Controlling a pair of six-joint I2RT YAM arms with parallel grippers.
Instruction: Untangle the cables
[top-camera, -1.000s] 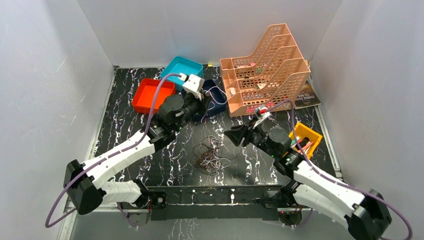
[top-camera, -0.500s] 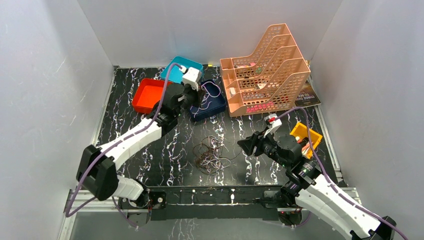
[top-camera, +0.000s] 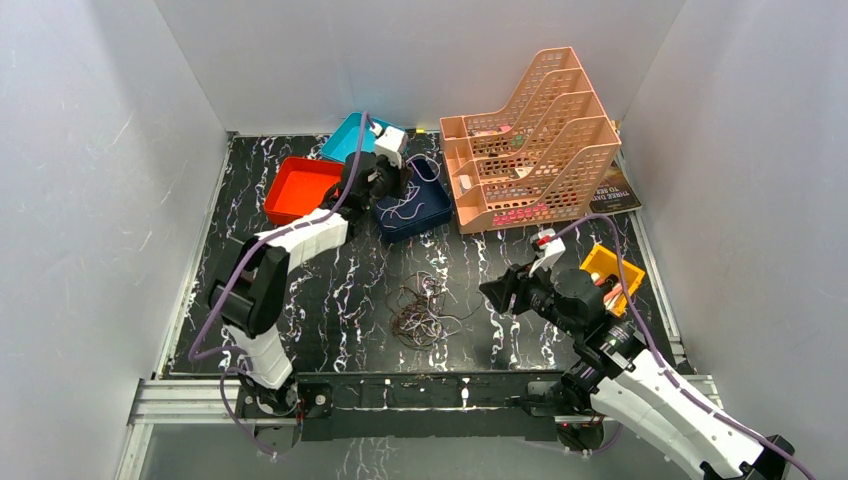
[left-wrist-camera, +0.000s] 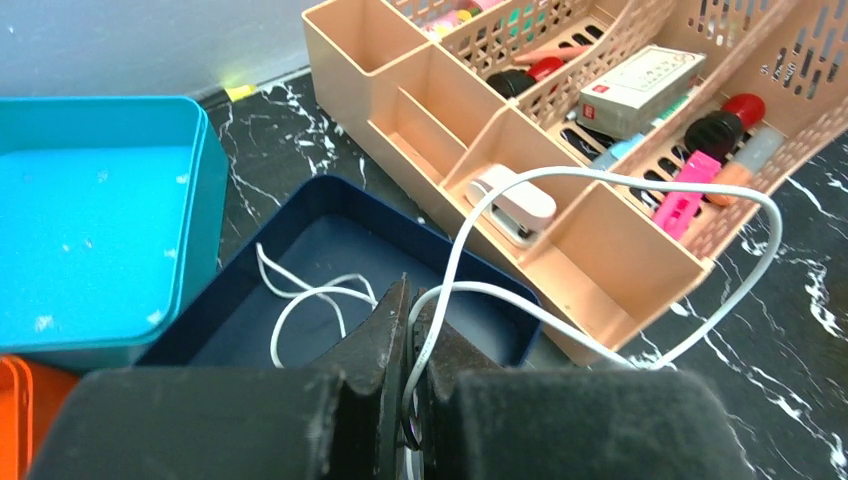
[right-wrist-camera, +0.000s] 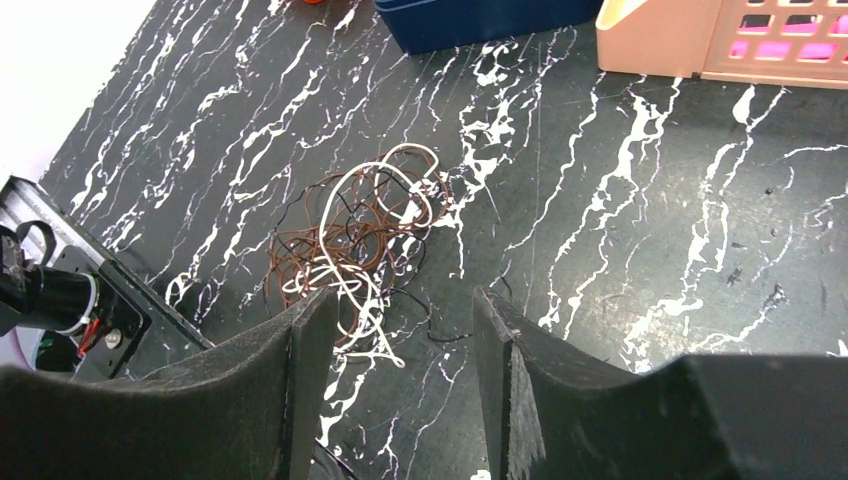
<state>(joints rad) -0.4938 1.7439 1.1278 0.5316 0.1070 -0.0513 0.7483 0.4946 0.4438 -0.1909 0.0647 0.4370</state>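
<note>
Left gripper (left-wrist-camera: 410, 330) is clamping shut on one white cable (left-wrist-camera: 640, 178), sitting over the navy bin (left-wrist-camera: 300, 205) in the upper centre of the top view. The cable's tail is coiling inside the bin, and the rest is looping out right past the peach desk organizer (left-wrist-camera: 620, 250). Brown, black and white cable tangle (top-camera: 420, 308) is lying mid-frame on the marble-pattern table (top-camera: 330, 290). Right gripper (right-wrist-camera: 400, 320) is hovering near its right side, jaws apart, holding nothing.
</note>
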